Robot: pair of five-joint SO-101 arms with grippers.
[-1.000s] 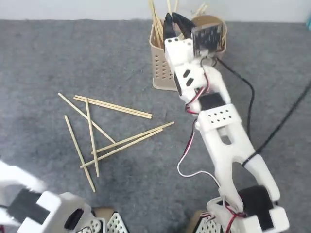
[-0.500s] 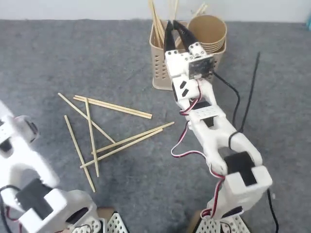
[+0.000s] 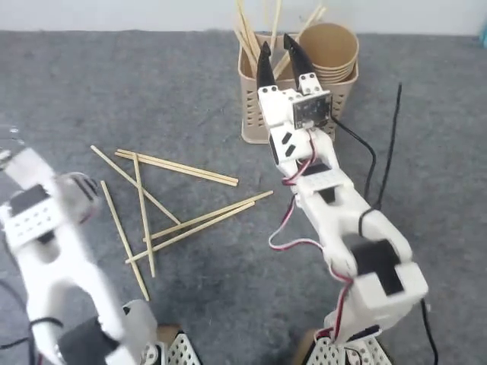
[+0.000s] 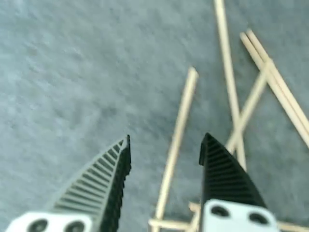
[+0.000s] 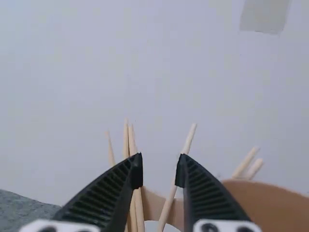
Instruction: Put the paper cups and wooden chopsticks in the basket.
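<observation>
Left tool: part-open, empty, hanging over a loose chopstick.
Right tool: hanging part-open, empty, at basket; possibly snagging upright chopsticks, tipping it.

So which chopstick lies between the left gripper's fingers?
The lone chopstick running lengthwise under the open left gripper, between its fingers; the other chopsticks cross beyond one finger.

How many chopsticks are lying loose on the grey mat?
7 chopsticks, one crossed heap beside the basket: a close pair at the far edge, three steep ones nearer the arms, two shallow ones nearest the basket. None looks hidden.
</observation>
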